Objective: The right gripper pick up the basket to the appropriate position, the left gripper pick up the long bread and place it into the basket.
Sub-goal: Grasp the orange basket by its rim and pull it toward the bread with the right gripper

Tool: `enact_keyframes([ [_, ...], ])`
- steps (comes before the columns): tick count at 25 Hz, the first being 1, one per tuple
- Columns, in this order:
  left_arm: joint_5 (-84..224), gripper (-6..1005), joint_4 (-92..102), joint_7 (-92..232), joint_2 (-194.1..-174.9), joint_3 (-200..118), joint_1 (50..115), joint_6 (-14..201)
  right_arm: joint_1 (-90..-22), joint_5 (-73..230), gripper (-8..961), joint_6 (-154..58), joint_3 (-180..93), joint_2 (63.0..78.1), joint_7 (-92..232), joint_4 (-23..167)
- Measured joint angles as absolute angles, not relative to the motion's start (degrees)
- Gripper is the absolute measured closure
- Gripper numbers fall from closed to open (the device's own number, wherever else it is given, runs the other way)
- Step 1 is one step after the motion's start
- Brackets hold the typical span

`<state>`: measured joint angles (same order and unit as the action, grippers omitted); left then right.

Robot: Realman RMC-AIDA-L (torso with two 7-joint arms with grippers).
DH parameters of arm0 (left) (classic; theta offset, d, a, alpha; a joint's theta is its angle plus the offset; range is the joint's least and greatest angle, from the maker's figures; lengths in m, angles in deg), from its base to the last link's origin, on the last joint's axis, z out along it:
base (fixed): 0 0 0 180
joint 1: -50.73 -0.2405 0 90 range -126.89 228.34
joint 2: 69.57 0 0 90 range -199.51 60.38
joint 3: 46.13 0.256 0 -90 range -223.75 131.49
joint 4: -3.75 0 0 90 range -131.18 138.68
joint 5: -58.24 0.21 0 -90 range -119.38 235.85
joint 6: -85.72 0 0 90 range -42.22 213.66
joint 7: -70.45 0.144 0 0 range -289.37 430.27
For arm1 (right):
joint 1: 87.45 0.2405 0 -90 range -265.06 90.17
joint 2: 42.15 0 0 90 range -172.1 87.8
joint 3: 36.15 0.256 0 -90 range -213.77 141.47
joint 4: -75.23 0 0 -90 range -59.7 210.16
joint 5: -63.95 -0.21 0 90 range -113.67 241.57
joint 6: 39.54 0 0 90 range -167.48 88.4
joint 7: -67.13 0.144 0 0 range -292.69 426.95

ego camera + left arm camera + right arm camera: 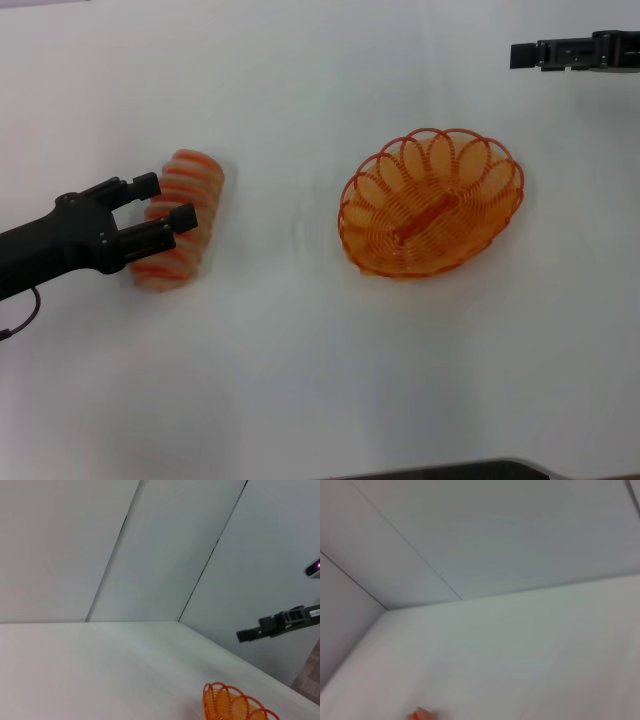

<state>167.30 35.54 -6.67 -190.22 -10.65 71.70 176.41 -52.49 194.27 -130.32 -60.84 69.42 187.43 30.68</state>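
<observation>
The long bread, pale tan with orange stripes, lies on the white table at the left. My left gripper is open, its two fingers over the bread's near-left part. The orange wire basket stands empty right of the middle, apart from the bread. Its rim shows in the left wrist view. My right gripper hangs at the far right, beyond the basket and clear of it; it also shows in the left wrist view.
The white table lies bare between the bread and the basket. A dark edge shows at the near side. A small orange bit shows in the right wrist view; I cannot tell what it is.
</observation>
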Motion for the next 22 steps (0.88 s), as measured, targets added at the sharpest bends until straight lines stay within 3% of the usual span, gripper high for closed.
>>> enact_keyframes([
  [10,166.7,174,35.7,-6.3,-190.79,-11.2,72.2,176.0,-45.8,207.9,40,-125.5,-66.2,70.24,199.1,29.8],
  [22,166.7,174,35.8,-4.8,-191.03,-11.3,72.3,175.9,-44.7,210.7,41,-125.2,-74.2,71.04,204.1,30.2],
])
